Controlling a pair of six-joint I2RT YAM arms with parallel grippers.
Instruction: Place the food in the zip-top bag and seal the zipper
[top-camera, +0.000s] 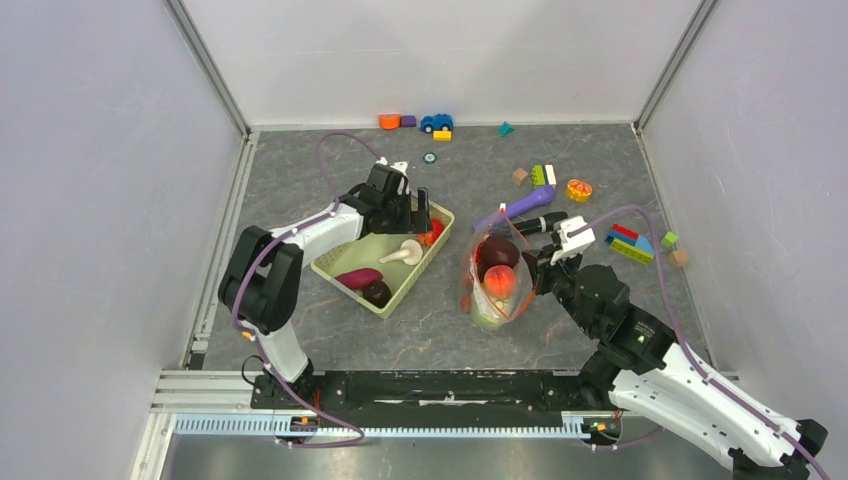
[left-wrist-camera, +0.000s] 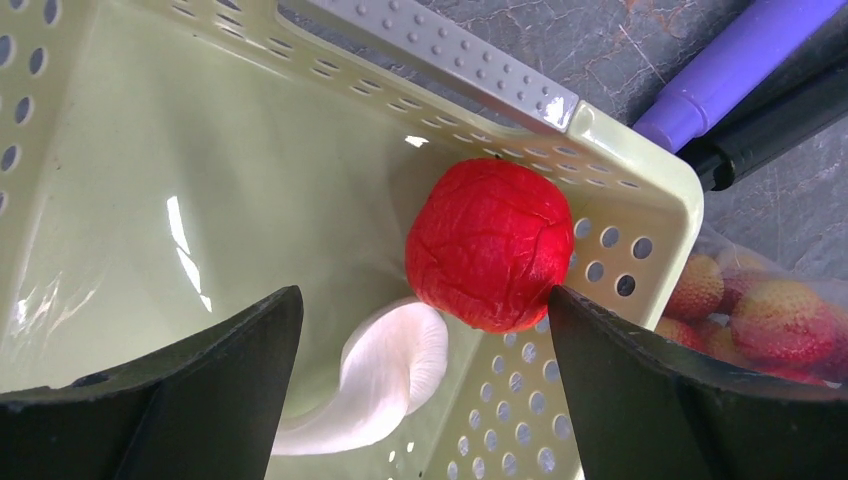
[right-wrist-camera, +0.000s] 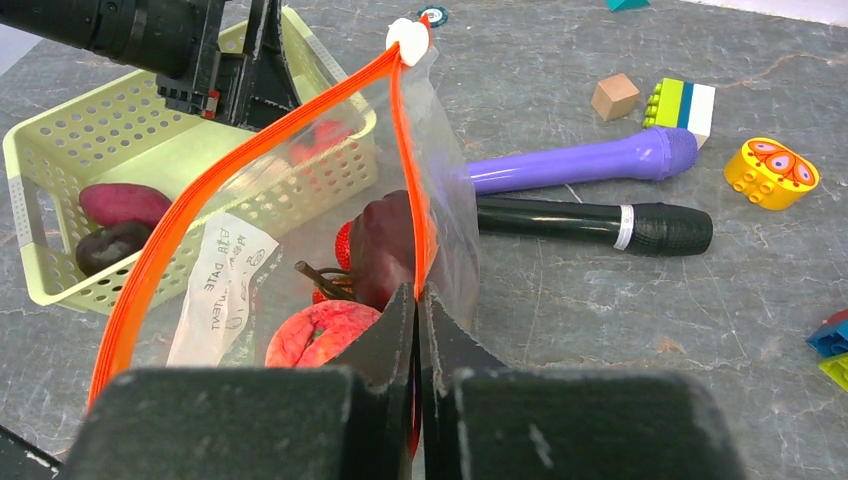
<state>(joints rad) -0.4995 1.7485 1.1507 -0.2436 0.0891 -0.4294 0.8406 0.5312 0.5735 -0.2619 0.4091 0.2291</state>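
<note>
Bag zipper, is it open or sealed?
Open. The zipper gapes: its two orange strips spread apart, meeting only at the far end.

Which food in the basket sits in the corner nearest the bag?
The red wrinkled fruit, tucked into the green basket's corner by the zip-top bag. The white mushroom piece lies mid-basket; the two purple pieces sit at the opposite end.

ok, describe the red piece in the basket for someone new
Find the light-green slotted basket left of centre. In its rightmost corner, below the open left pincer, sits a wrinkled ball. Only it is red; the mushroom-like piece is white, the other pieces dark purple.
</note>
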